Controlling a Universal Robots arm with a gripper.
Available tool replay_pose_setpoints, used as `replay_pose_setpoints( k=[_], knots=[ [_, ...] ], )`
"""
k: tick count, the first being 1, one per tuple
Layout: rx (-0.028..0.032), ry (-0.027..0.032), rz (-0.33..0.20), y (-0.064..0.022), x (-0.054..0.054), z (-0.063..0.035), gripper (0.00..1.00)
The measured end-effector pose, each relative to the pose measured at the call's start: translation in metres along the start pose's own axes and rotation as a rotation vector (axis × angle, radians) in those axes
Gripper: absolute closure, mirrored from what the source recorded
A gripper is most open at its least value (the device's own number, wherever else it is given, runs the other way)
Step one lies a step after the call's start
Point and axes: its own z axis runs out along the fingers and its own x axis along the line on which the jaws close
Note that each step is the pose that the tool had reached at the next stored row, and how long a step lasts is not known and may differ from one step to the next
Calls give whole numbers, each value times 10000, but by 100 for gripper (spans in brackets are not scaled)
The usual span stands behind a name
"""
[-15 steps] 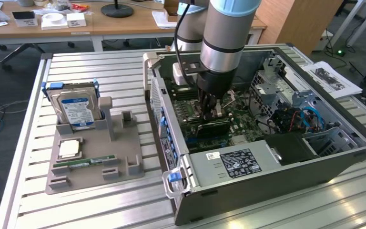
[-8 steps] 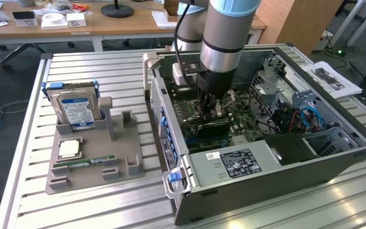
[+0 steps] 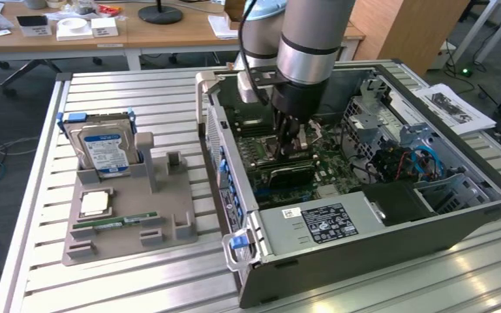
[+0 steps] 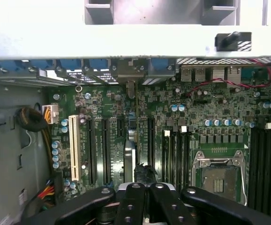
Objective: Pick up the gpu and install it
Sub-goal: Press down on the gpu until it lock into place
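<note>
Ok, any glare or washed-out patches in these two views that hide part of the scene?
Exterior view: window light glares off the slatted table near the camera, but the computer case, the gripper and the hard drive read clearly. Wrist view: the case wall is blown out to white, while the motherboard beneath it is evenly lit.

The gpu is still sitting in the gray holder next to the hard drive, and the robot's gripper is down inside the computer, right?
Not quite. The gpu is inside the open computer case, standing on edge on the motherboard under the gripper. The exterior view shows it. The gray holder has the hard drive but no gpu. The gripper is indeed down inside the computer.
</note>
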Motion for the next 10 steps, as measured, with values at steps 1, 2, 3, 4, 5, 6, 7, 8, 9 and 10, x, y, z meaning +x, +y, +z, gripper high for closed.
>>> replay_pose_setpoints(
  k=[1, 2, 3, 4, 5, 6, 7, 8, 9, 10],
  knots=[
    [2, 0, 0, -1, 0, -29, 89],
    [2, 0, -1, -2, -1, -55, 89],
    [5, -1, -1, -2, -1, -80, 89],
    [5, -1, -1, -3, -1, -104, 89],
    [6, 0, -1, -3, -2, -128, 89],
    [7, 0, -1, -4, -3, -154, 89],
    [13, -1, -1, -5, -3, -181, 89],
    [19, -1, -1, -5, -4, -208, 89],
    [24, -1, -1, -6, -4, -236, 89],
    [31, -1, 0, -7, -5, -266, 89]
  ],
)
